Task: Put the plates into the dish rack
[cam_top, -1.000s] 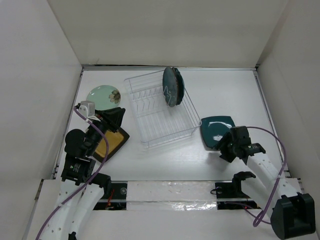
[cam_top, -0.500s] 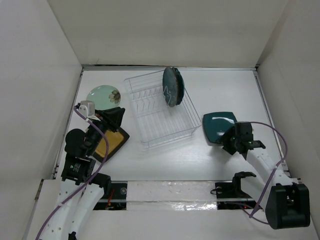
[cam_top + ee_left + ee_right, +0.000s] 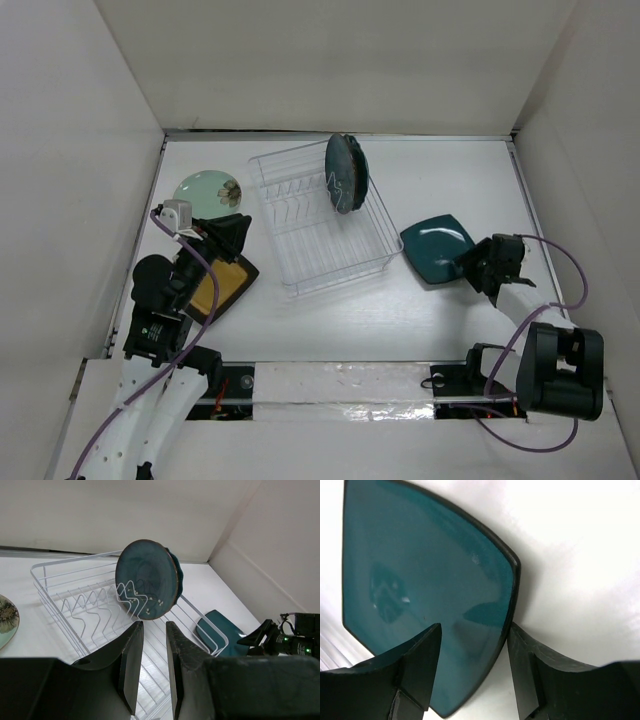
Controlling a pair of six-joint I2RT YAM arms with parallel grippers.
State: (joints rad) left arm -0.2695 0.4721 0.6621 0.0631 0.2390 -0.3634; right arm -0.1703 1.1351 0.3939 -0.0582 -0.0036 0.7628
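- Plate (image 3: 435, 250), teal and rounded-square, lies on the table (image 3: 470, 180) at 4 o'clock from the dish rack (image 3: 315, 240), not yet loaded.
- Right gripper (image 3: 466, 262) sits at its 4 o'clock corner with fingers spread astride the rim, apparently lining up a pinch.
- Two round teal plates (image 3: 346, 172) stand slotted at the rack's 1 o'clock end.
- Left gripper (image 3: 154, 625) hovers over the mustard plate (image 3: 225, 290) at 8 o'clock, fingers nearly together and holding nothing.
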